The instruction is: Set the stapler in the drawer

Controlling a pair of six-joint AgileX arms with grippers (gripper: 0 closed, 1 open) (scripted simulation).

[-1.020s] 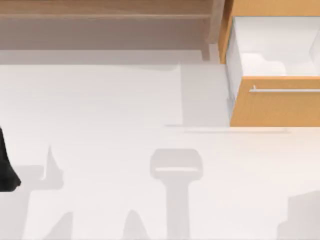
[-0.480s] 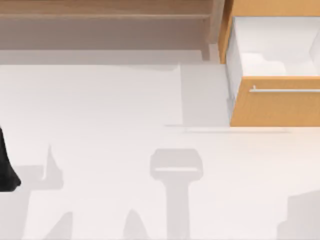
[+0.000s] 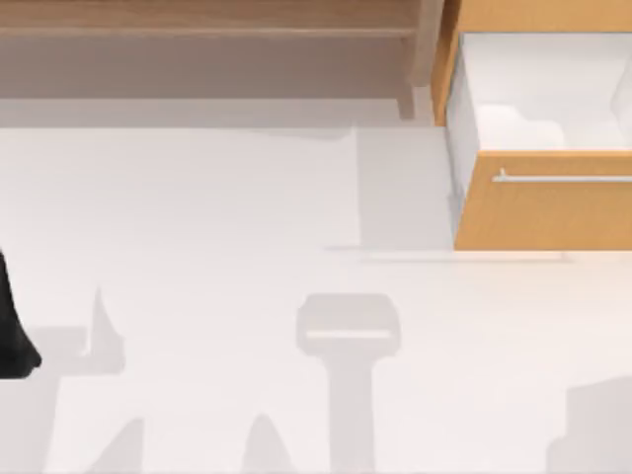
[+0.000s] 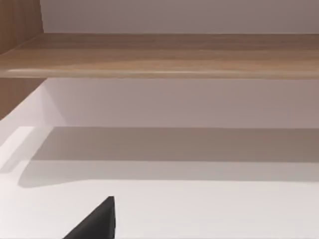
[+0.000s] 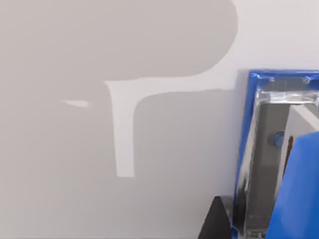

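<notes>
Just beside the right gripper's dark fingertip (image 5: pixel 215 219) lies the blue stapler (image 5: pixel 271 154) on the white table (image 3: pixel 197 217); whether those jaws are wide or narrow I cannot tell; the left arm (image 3: pixel 12 326) sits parked at the table's left edge. Judging ahead, grip the stapler across its body, squarely; the drawer (image 3: pixel 543 202) stands open at the far right. No writing is legible.

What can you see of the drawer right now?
The drawer sits at the table's far right in the top view, pulled open. Its front is light orange-brown wood with a slim silver bar handle running across it. The inner walls and floor are white, and nothing lies on the visible part of the floor. Its right part runs out of frame. No arm touches it.
</notes>
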